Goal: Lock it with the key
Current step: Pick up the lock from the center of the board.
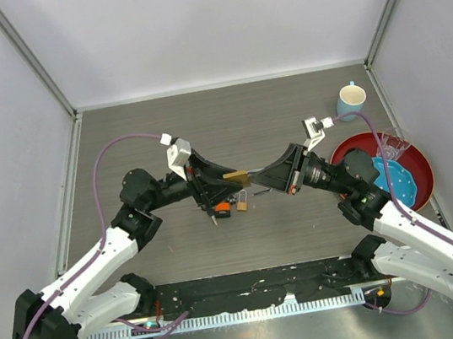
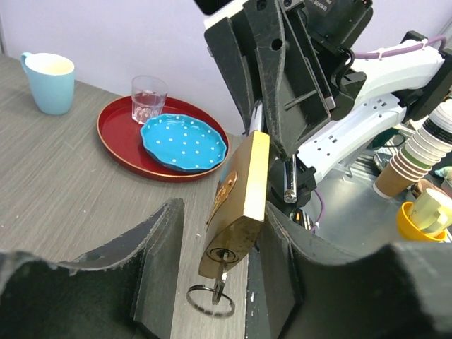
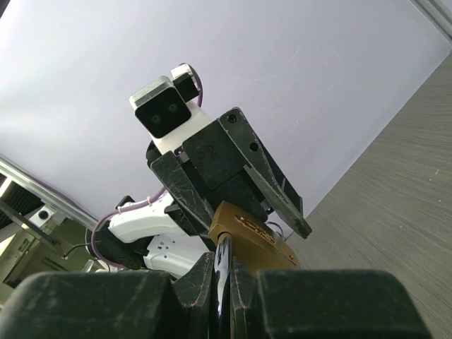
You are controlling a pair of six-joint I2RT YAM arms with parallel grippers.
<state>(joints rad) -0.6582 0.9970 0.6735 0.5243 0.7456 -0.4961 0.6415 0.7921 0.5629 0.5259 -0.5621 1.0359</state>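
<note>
Far right of the desk [image 1: 227, 118]: one red tray [image 1: 419, 159] with two things in it. One blue plate with white dots [image 1: 404, 186] lying flat, and one clear glass [image 1: 393, 145] standing upright at the back edge. Just behind the tray, on the bare desk, one light blue mug [image 1: 352, 100], upright, cream inside.

Two arms, both reaching in high to the middle and meeting tip to tip. Between them, up off the desk, one brass padlock [image 2: 244, 183], tilted, keyhole end toward the left tool. One key [image 2: 222, 270] stuck in the keyhole, with a wire ring [image 2: 210, 298] hanging from it.

Right tool [image 3: 224, 265]: pinched almost fully shut on the padlock's silver loop.

Left tool [image 2: 226, 208]: partly open around the padlock body. One finger [image 2: 282, 254] right against its side, a strip of desk showing on the other side — cannot tell if gripping or not.

Under the padlock, lying on the desk: one small orange bit [image 1: 223, 208] and one thing like a little lock [image 1: 241, 203] — too small to be sure.
</note>
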